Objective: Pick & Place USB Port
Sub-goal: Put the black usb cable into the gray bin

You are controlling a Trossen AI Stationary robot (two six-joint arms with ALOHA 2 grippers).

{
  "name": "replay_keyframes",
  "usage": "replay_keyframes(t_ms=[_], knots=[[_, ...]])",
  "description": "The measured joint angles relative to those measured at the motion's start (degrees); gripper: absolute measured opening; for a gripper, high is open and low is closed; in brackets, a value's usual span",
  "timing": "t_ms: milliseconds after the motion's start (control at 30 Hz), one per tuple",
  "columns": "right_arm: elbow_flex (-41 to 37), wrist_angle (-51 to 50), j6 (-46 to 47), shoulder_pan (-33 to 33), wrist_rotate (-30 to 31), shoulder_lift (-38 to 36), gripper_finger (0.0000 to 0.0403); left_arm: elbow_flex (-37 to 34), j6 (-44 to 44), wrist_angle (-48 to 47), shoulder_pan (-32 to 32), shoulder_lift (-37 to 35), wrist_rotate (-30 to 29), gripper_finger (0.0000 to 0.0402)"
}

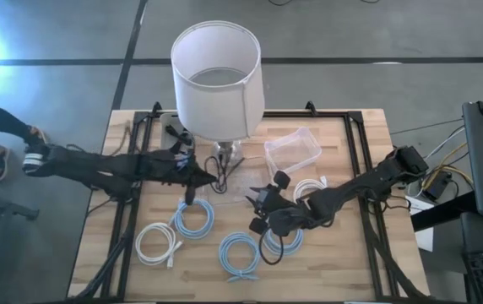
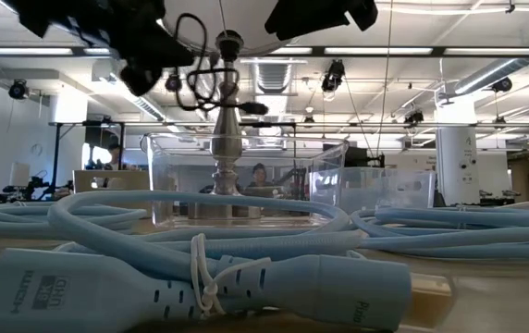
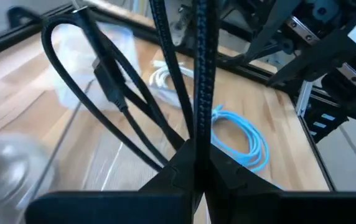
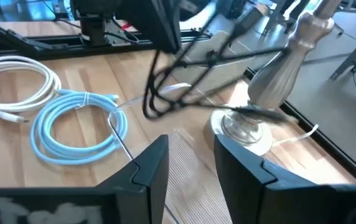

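Observation:
A black USB cable (image 3: 112, 87), bunched in loops with its plug (image 3: 106, 79) among them, is up off the table beside the lamp's metal stem (image 2: 226, 102). My left gripper (image 1: 201, 175) reaches in from the table's left and is shut on that cable. My right gripper (image 1: 257, 201) hovers open just right of the lamp's base (image 4: 245, 127), above the wood, with nothing between its fingers (image 4: 150, 163). My left gripper pinches several strands of the black cable (image 3: 192, 134) together between its two fingers. The fingers come from the table's left, nearly level and slanting a little down. The loops (image 2: 200, 69) stick out ahead of the fingertips, slack and lifted clear of the table.
The lamp with a white shade (image 1: 218, 76) stands at the table's far middle. A clear plastic box (image 1: 293, 150) lies to its right. Coiled light blue cables (image 1: 195, 218) (image 1: 240, 253) and white cables (image 1: 157, 245) (image 1: 312, 187) lie across the near half.

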Motion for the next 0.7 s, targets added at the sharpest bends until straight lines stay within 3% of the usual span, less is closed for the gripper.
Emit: replay_keyframes(t_ms=[233,467,633,700], knots=[[-0.10,0.04,-0.11,0.01,0.26,0.00,0.0124,0.32,-2.58,-18.93,-0.03,-12.38,-8.58,0.0017],[-0.28,0.02,-0.22,0.00,0.28,0.00,0.0130,0.31,-5.18,-32.44,-0.03,-21.33,-25.63,0.0018],[-0.36,0.04,-0.24,-0.11,0.31,0.00,0.0130,-0.36,-5.46,-36.07,0.07,-22.65,-42.58,0.0017],[-0.39,0.04,-0.24,-0.11,0.31,0.00,0.0129,-0.81,-4.65,-36.06,0.36,-22.41,-45.01,0.0017]])
